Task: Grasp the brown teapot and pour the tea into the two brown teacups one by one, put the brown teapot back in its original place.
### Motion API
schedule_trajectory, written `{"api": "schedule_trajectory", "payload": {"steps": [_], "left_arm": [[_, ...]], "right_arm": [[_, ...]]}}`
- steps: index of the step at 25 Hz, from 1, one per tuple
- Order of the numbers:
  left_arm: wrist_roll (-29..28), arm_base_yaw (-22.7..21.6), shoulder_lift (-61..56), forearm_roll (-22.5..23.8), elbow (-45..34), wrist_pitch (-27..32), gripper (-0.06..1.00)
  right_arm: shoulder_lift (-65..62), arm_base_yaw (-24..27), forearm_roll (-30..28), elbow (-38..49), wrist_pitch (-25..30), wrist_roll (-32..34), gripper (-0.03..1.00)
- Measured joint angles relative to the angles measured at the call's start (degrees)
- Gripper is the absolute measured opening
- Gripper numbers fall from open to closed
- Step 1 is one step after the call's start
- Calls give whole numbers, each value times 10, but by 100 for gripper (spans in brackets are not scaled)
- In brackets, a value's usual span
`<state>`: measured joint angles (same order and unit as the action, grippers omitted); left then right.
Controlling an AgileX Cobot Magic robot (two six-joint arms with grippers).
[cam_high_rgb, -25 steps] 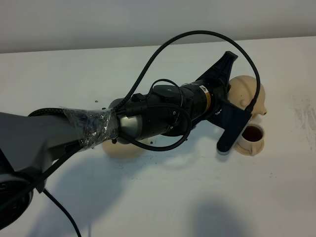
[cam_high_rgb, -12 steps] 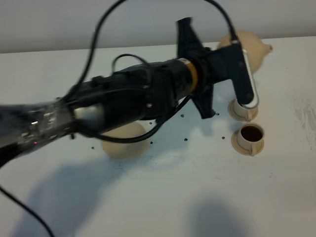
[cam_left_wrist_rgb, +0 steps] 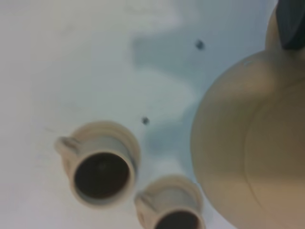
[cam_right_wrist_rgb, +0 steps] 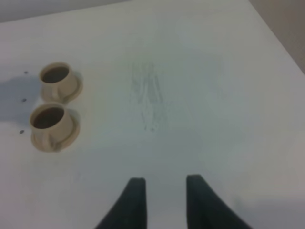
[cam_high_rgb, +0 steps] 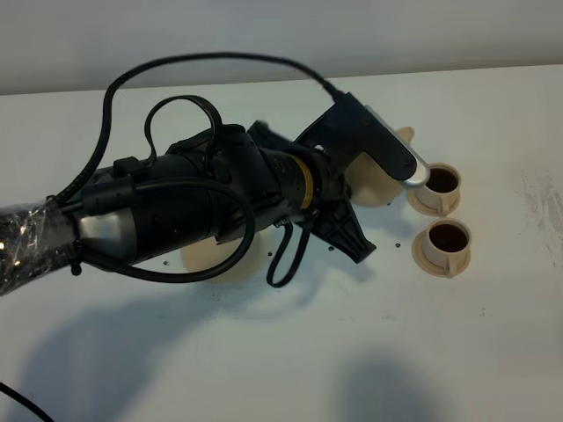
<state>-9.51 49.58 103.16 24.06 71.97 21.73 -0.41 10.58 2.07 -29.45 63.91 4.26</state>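
Note:
My left gripper reaches across from the left and is shut on the brown teapot, which the arm mostly hides, just left of the two brown teacups. The far teacup and the near teacup stand on their little saucers and both hold dark tea. The left wrist view shows the teapot's round body close up, one dark finger at its edge, and both filled cups. My right gripper is open and empty, and its view shows both cups.
The flat round pale-tan saucer lies under the left arm, partly hidden. Black cables loop over the arm. Small dark specks dot the white table. The table's far edge meets the wall.
The left arm has swung back left and down with the teapot, from above the far cup to beside the cups. The far cup, previously covered, now shows dark tea.

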Motion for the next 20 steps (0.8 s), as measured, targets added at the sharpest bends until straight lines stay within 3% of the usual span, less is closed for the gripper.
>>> {"api": "schedule_trajectory", "payload": {"steps": [8,15,20], "left_arm": [[1,0,44,-113,0,22,12],[26,0,82,-160,0,40,12],[28,0,117,-167,0,22,12]], "right_arm": [[0,0,0,0,0,0,22],[0,0,0,0,0,0,22],[0,0,0,0,0,0,22]]}}
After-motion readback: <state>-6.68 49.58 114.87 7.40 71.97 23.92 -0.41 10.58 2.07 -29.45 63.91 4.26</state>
